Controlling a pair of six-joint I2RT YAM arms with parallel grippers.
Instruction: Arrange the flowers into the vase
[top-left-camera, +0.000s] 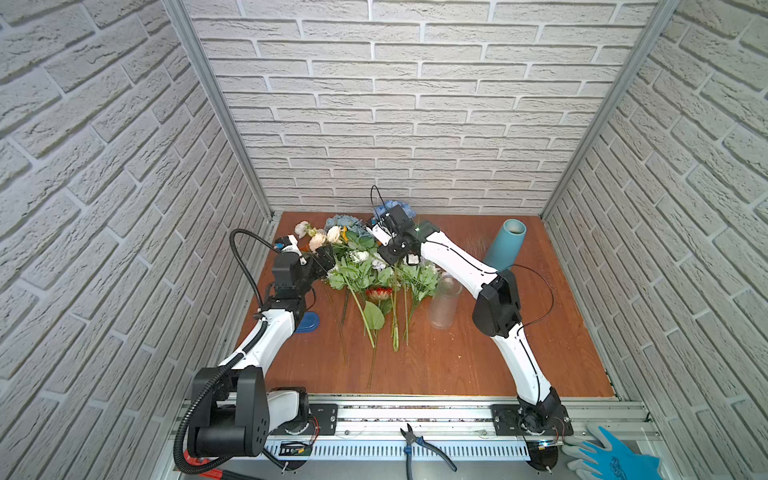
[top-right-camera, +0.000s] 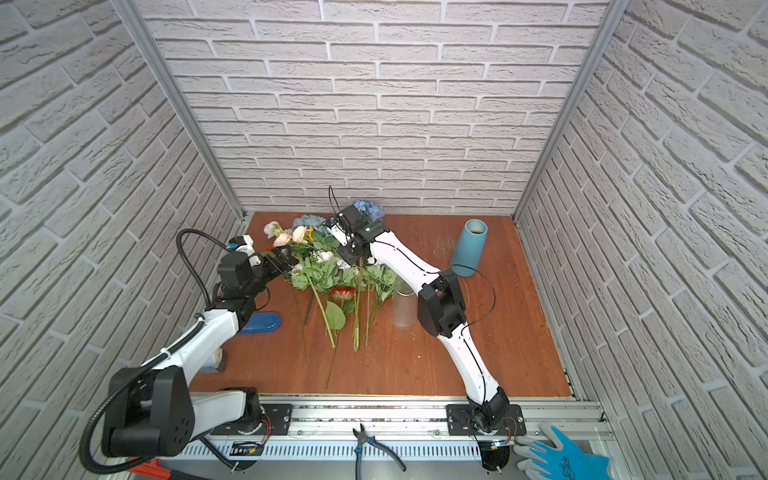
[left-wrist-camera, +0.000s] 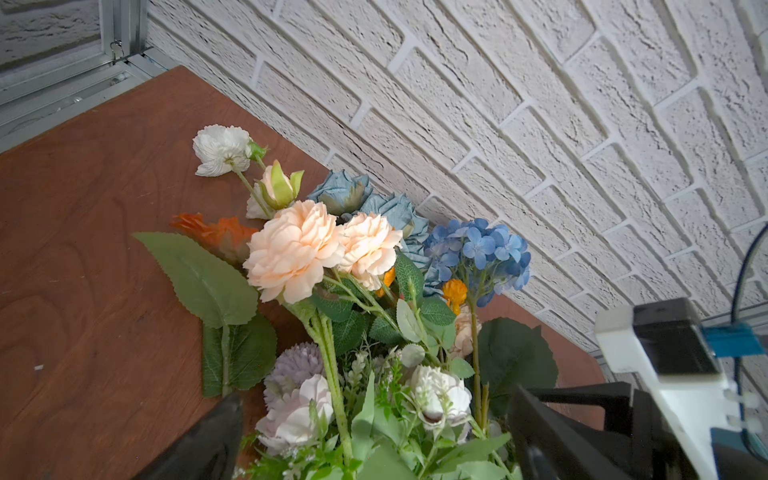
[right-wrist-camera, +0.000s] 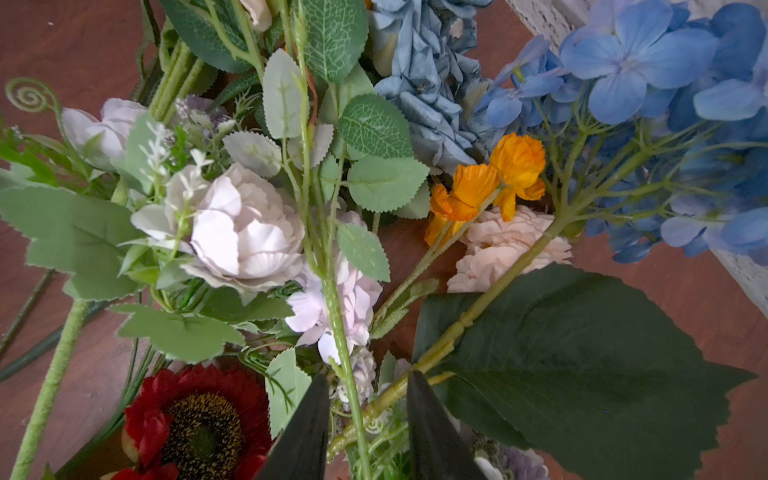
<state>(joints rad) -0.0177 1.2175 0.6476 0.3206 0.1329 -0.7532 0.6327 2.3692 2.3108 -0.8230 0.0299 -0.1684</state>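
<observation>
The flowers (top-left-camera: 365, 266) lie in a mixed heap at the back middle of the wooden table (top-left-camera: 457, 365), stems toward the front. My left gripper (left-wrist-camera: 374, 424) is open wide, its fingers on either side of lilac-white blooms and a peach rose (left-wrist-camera: 295, 249) stem. My right gripper (right-wrist-camera: 368, 380) is down in the heap with its jaws apart. A blue hydrangea (right-wrist-camera: 648, 62) stem and a thin green stem pass loosely between its fingers. A teal vase (top-left-camera: 505, 245) stands at the back right. A clear glass vase (top-left-camera: 444, 301) stands beside the heap. Both vases hold nothing.
A red daisy (right-wrist-camera: 195, 424) lies by the right fingers. A blue oval object (top-left-camera: 306, 322) lies by the left arm. The brick back wall (top-left-camera: 395, 124) is just behind the heap. Pliers (top-left-camera: 419, 446) and a blue glove (top-left-camera: 611, 457) rest on the front rail.
</observation>
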